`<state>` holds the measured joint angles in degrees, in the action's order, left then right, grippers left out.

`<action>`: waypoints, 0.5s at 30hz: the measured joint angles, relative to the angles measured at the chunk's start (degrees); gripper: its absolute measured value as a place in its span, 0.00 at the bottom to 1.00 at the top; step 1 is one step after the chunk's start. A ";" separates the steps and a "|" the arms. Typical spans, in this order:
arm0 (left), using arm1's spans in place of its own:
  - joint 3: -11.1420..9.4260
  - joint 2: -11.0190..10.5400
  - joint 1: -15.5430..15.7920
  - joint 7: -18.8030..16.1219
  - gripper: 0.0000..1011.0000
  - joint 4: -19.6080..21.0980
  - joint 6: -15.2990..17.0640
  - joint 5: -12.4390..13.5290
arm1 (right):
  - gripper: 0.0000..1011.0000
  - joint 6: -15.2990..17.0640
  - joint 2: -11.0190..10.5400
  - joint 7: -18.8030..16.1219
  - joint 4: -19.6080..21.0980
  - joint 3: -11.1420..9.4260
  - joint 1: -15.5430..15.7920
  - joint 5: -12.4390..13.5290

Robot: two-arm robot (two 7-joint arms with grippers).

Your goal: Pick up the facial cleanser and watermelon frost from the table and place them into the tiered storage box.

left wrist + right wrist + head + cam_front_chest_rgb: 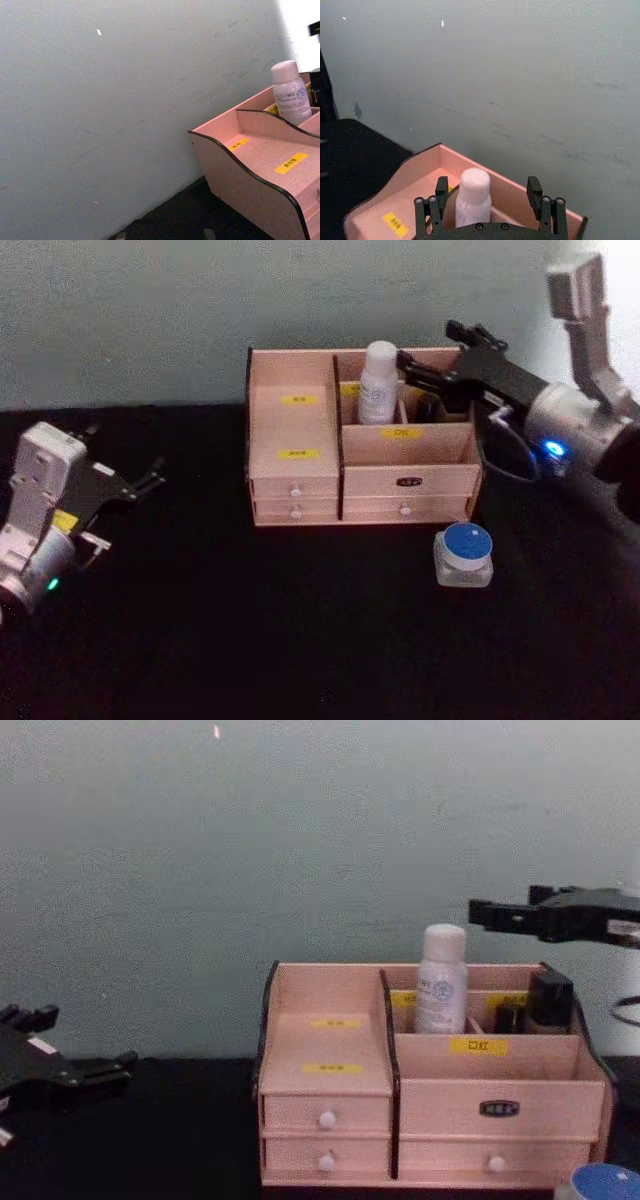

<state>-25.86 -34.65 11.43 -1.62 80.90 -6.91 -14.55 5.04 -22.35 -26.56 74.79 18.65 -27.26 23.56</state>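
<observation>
- Black table (300,640) against a plain grey-green wall (200,870).
- Box (440,445): pale pink-beige wood, stepped compartments, dark curved side edges. It stands at mid-table against the wall.
- Drawers: three in the box front, each with a white knob (327,1119). The upper right panel carries a small dark plate (499,1108) whose writing is too small to read.
- Labels: small yellow strips on the tiers. The one on the right middle tier (478,1045) reads "口红". The two on the left tiers (297,453) are not legible.
- Bottle (378,385): white, rounded cap, pale label with fine print that cannot be read. It stands upright in a rear compartment of the box, right of the centre divider.
- Dark items (548,1000): in the rear right compartment, just beside the bottle's slot.
- Jar (465,555): clear squarish body, round blue lid. It sits on the table just in front of the box's right front corner, apart from it.
- Right gripper (487,187): fingers spread wide, raised over the box's rear right. It points at the bottle without touching it.
- Left gripper (140,480): low at the table's left side, well apart from the box, fingers apart and holding nothing.
</observation>
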 joint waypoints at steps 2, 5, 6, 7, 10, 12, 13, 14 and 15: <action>0.00 0.00 0.00 0.00 0.99 0.00 0.00 0.00 | 0.99 1.03 -1.13 0.05 2.36 -0.49 1.66 0.66; 0.00 0.00 0.00 0.00 0.99 0.00 0.00 0.00 | 0.99 3.04 -3.46 0.29 7.20 -1.43 5.22 2.03; 0.00 0.00 0.00 0.00 0.99 0.00 0.00 0.00 | 0.99 3.47 -3.91 0.38 8.03 -1.59 5.92 2.33; 0.00 0.00 0.00 0.00 0.99 0.00 0.00 0.00 | 0.99 3.47 -3.91 0.38 8.03 -1.59 5.92 2.33; 0.00 0.00 0.00 0.00 0.99 0.00 0.00 0.00 | 0.99 5.81 -6.95 1.09 13.36 -2.75 10.65 3.97; 0.00 0.00 0.00 0.00 0.99 0.00 0.00 0.00 | 0.99 6.75 -8.09 1.38 15.07 -3.17 12.37 4.58; 0.00 0.00 0.00 0.00 0.99 0.00 0.00 0.00 | 0.99 7.50 -9.25 1.65 16.63 -3.52 14.03 5.12; 0.00 0.00 0.00 0.00 0.99 0.00 0.00 0.00 | 0.99 8.20 -10.38 1.89 18.13 -3.80 15.62 5.54; 0.00 0.00 0.00 0.00 0.99 0.00 0.00 0.00 | 0.99 8.20 -10.38 1.89 18.13 -3.80 15.62 5.54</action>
<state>-25.86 -34.64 11.43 -1.62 80.90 -6.91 -14.55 13.24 -32.72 -24.67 92.91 14.85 -11.64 29.10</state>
